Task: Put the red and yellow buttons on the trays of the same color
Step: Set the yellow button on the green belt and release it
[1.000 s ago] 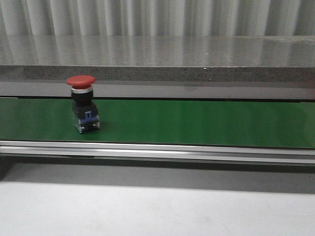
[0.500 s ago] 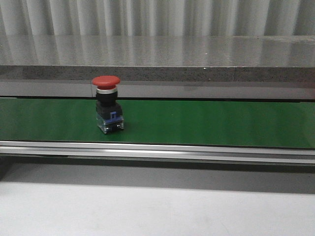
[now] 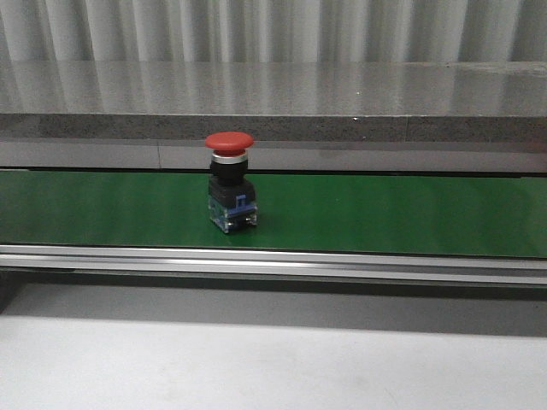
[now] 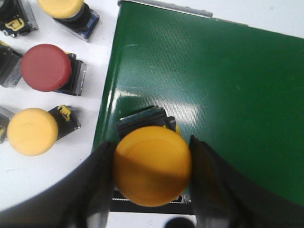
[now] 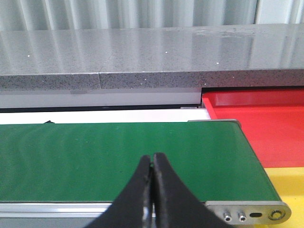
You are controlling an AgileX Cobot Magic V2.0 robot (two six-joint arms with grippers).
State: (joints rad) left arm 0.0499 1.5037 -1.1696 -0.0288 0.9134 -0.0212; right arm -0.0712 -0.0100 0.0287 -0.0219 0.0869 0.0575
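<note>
A red button [image 3: 231, 192] with a black body stands upright on the green belt [image 3: 385, 213], left of centre in the front view. In the left wrist view my left gripper [image 4: 152, 166] is shut on a yellow button [image 4: 152, 164], held over the edge of the belt [image 4: 213, 85]. Beside that belt, on the white surface, lie a red button [image 4: 46, 67] and two yellow buttons [image 4: 32, 131] [image 4: 61, 7]. My right gripper [image 5: 152, 159] is shut and empty above the belt's end [image 5: 118, 156], near the red tray [image 5: 266, 118] and the yellow tray [image 5: 289, 185].
A grey stone ledge [image 3: 273, 102] runs behind the belt. An aluminium rail [image 3: 273, 260] borders the belt's near side, with the white table [image 3: 273, 367] in front. Three more button bodies [image 4: 12, 19] [image 4: 7, 69] show partly at the left wrist view's edge.
The red button has travelled to the right along the belt, from far left toward the centre. Neither gripper appears in the front view.
</note>
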